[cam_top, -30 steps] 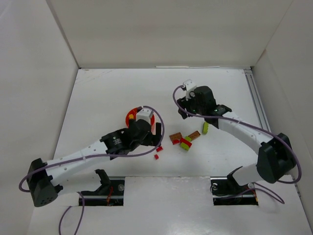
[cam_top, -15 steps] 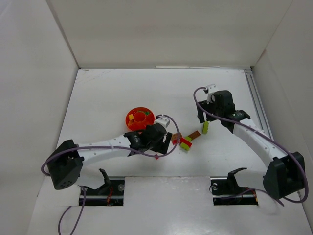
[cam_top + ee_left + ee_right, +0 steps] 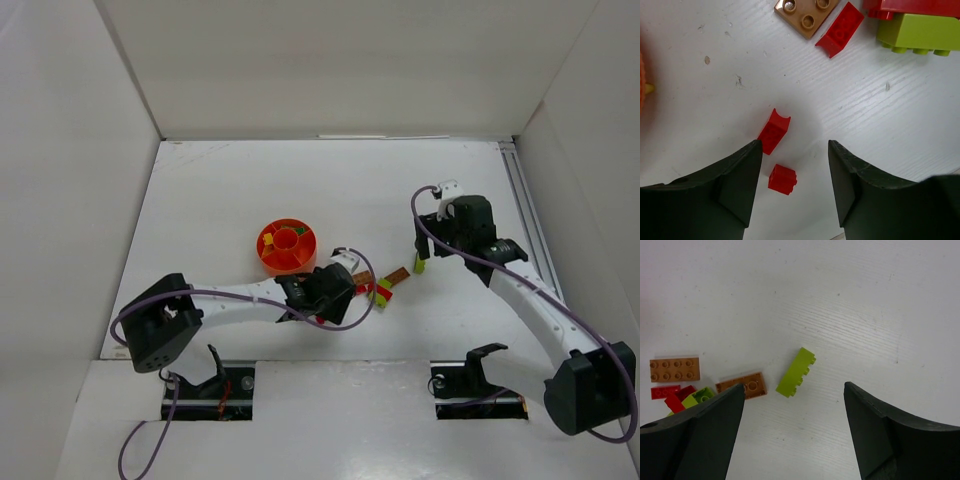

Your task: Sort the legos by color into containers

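Note:
The containers show as one red-orange bowl [image 3: 287, 247] with bricks inside; its rim [image 3: 641, 80] cuts the left wrist view's left edge. My left gripper [image 3: 795, 150] hangs low over the table, open but narrowed. A small red cube lego [image 3: 782, 179] lies between its fingers, nearer the left one, touching neither. A curved red piece [image 3: 773, 131] lies just beyond that finger's tip. My right gripper [image 3: 794, 392] is open wide above a lime-yellow brick [image 3: 796, 372] that lies on its side. In the top view, that brick [image 3: 420, 264] is just below the right gripper [image 3: 428, 250].
A pile of legos [image 3: 380, 285] sits between the arms: a brown plate [image 3: 806, 15], a red brick [image 3: 840, 36], a lime brick [image 3: 920, 32]. Two brown plates [image 3: 742, 385] [image 3: 674, 369] and red pieces [image 3: 670, 395] lie left of the right gripper. White walls enclose the table.
My left gripper swung from over the bowl down and right to the small red pieces, and its jaws narrowed. My right gripper drew back to the right and opened wider.

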`<state>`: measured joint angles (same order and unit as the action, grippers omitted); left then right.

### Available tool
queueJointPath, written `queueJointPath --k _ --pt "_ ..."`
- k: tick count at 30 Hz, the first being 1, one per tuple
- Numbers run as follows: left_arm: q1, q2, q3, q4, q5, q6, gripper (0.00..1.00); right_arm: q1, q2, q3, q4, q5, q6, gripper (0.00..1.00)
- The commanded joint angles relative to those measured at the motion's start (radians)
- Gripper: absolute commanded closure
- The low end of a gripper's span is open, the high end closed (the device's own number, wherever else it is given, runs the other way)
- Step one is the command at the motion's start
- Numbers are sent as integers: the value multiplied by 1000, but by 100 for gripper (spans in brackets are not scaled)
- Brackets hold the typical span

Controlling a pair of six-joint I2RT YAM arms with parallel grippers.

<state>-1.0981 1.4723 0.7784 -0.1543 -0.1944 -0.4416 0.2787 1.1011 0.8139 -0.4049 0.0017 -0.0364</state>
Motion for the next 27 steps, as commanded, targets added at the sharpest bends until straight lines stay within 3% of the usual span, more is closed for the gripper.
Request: queueJointPath --k 1,18,27 --pt "-2 25 -13 30 -23 9 49 -16 -43 -2 0 -8 9 15" --pt "-2 112 15 21 -111 0 47 -26 -79 -21 -11 -26 9 14" --pt "-2 89 15 1 -103 -9 59 -26 -79 -21 -2 -35 9 14"
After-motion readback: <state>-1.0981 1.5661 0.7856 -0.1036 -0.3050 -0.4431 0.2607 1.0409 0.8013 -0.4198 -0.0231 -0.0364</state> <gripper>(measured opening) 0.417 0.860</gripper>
